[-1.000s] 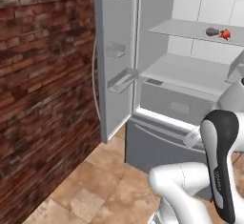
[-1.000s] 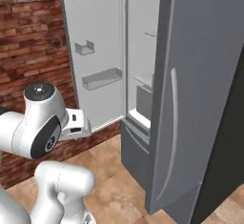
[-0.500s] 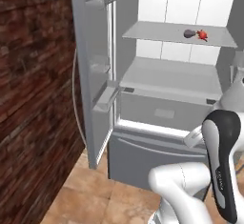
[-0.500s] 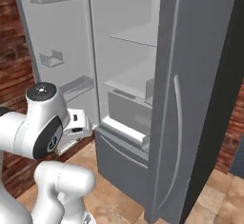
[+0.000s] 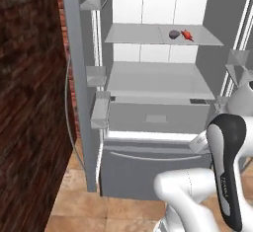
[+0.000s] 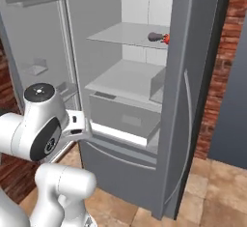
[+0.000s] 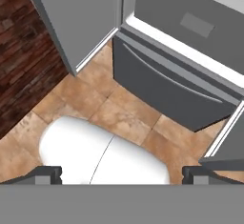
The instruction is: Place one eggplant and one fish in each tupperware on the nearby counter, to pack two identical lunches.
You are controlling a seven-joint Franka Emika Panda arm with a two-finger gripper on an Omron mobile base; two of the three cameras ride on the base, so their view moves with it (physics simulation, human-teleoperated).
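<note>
A brick-walled kitchen corner with tan floor tiles (image 7: pixel 128 118) holds an open grey fridge (image 5: pixel 158 176), its left door (image 5: pixel 79 78) swung wide against the dark brick wall (image 5: pixel 29 102) and a closed freezer drawer (image 7: pixel 171 87) at the bottom. On the upper glass shelf (image 5: pixel 138 34), toward its right side, lie a dark eggplant (image 5: pixel 174 34) and a red-orange fish (image 5: pixel 188 35), just beside each other and possibly touching; the right base view shows the same pair at the shelf's edge, partly behind the right door (image 6: pixel 193 100). The white arm (image 5: pixel 225 167) is folded close to the base in front of the fridge, elbow raised, with the hand aimed down at the floor and the freezer drawer. In the hand view the gripper (image 7: pixel 122 174) has its two dark fingertips (image 7: pixel 45 173) set wide apart at the lower corners, with nothing between them.
</note>
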